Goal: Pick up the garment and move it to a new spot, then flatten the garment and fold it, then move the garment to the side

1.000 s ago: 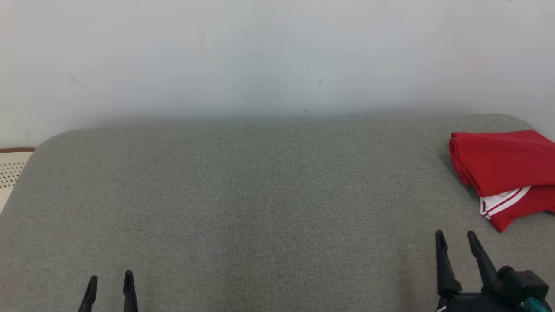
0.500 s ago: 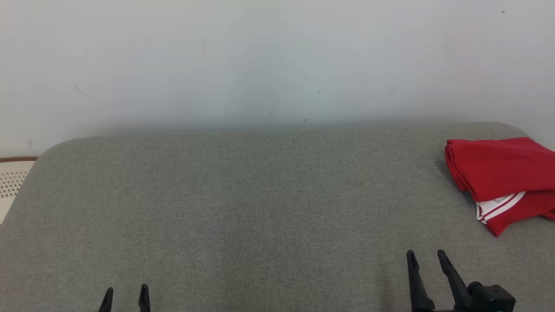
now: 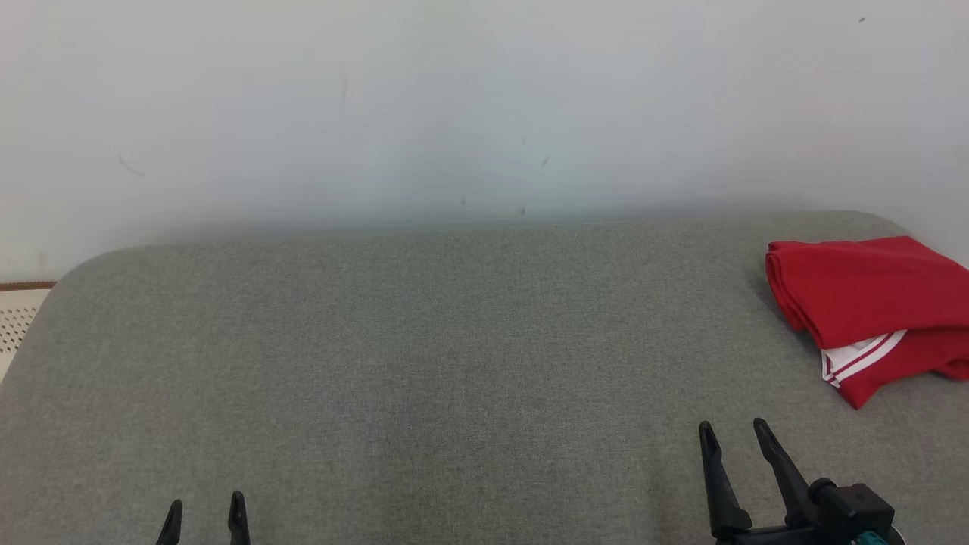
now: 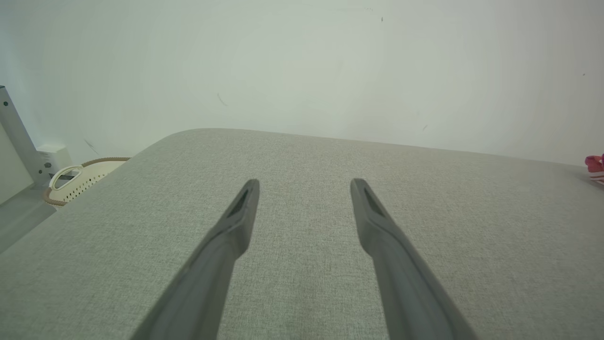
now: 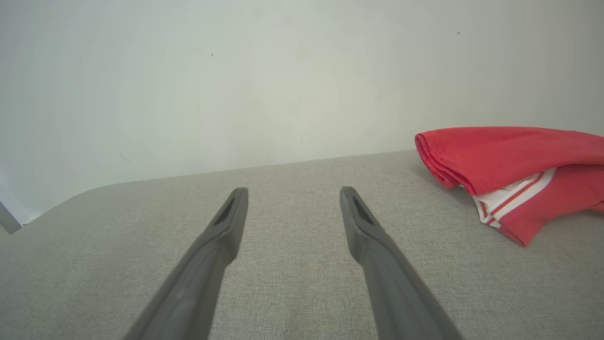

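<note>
Folded red garment [image 3: 863,303] shows white-striped trim; left hand [image 3: 207,499] and right hand [image 3: 733,425] gape empty.

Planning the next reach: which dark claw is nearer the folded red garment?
The right claw: the folded red white-striped garment lies just ahead to its right, while the left claw is far across the grey cushion.

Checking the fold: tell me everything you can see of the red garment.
The garment is red, soft-looking cloth with a white band striped in red at its near edge. It lies folded in layers, slightly rumpled, rounded fold facing left, at the far right of the grey cushion, cut off by the head view's edge. Only the cushion visibly touches it; the open right gripper is apart.
</note>
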